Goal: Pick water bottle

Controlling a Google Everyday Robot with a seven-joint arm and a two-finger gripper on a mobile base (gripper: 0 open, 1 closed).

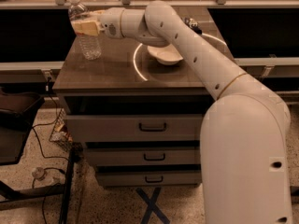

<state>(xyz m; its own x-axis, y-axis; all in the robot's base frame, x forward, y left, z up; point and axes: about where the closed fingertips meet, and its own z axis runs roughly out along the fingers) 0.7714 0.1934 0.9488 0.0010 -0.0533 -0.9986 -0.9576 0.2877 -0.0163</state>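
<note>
Camera view: tan gripper [85,28] tight around ribbed, clear water bottle [90,48].

One claw [86,28] at one water bottle [89,48]; one bowl [164,56]

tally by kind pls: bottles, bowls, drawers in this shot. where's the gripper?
Clear ribbed plastic water bottle with a white cap: 1, with the gripper at its upper part
Shallow white bowl: 1
Grey cabinet drawers with dark handles: 3
Total: 5
</note>
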